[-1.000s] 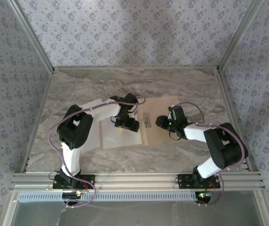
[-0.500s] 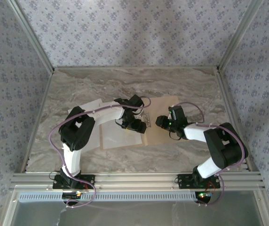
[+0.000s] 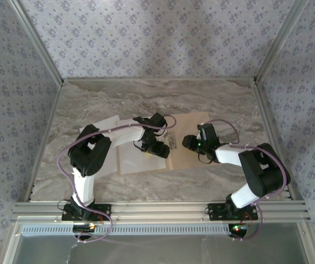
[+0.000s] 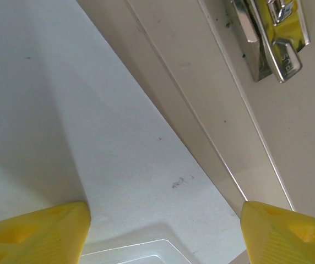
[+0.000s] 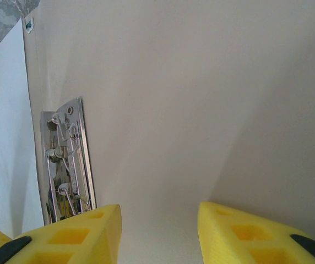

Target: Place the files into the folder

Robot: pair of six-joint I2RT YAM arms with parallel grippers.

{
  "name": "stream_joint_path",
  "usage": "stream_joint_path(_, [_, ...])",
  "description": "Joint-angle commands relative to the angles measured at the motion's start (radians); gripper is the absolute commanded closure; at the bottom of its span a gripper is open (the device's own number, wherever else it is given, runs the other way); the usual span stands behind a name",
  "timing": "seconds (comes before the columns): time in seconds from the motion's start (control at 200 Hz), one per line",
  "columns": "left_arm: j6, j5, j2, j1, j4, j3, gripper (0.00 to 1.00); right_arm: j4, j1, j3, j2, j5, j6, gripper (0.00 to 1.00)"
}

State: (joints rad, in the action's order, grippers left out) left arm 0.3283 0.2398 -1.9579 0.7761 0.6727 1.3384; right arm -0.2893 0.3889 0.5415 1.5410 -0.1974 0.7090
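Found left gripper [image 4: 163,234] with yellow fingers [image 4: 36,231] spread wide, clamped on nothing, set low over the files [image 4: 91,137]. Noted the white sheet's right edge running diagonally just beside the crease of the folder [image 4: 201,82], with the metal clip [image 4: 270,38] past that edge and clear of the fingers. Found right gripper [image 5: 160,231] likewise parted, gripping nothing, over the folder's bare right leaf, clip just to its left. Recorded from above: folder lying open mid-table, one sheet flat on its left side, a second sheet [image 3: 113,165] jutting further left under the left arm. Logged both grippers near each other across the crease, with little room between. Logged bare marble table [image 3: 146,99] beyond the folder up to the far wall, and aluminium frame [image 3: 157,209] bounding the near edge.
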Motion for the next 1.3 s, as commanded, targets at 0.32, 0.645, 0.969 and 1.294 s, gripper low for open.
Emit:
stream_joint_path(0.32, [-0.060,-0.026,0.029,-0.021,0.140,0.029,0.26,0.108,0.006,-0.035,0.050,0.021,0.020,0.56])
stream_joint_path(0.645, [-0.025,0.040,0.048,-0.025,0.114,0.084,0.25,0.108,0.006,-0.037,0.050,0.021,0.020,0.56])
stream_joint_path(0.969, [0.144,-0.211,0.198,-0.188,0.056,-0.045,0.22,0.104,0.007,-0.034,0.057,0.016,0.018,0.56])
stream_joint_path(1.294, [0.160,-0.257,0.109,-0.282,-0.020,-0.061,0.13,0.101,0.010,-0.037,0.054,0.016,0.019,0.56])
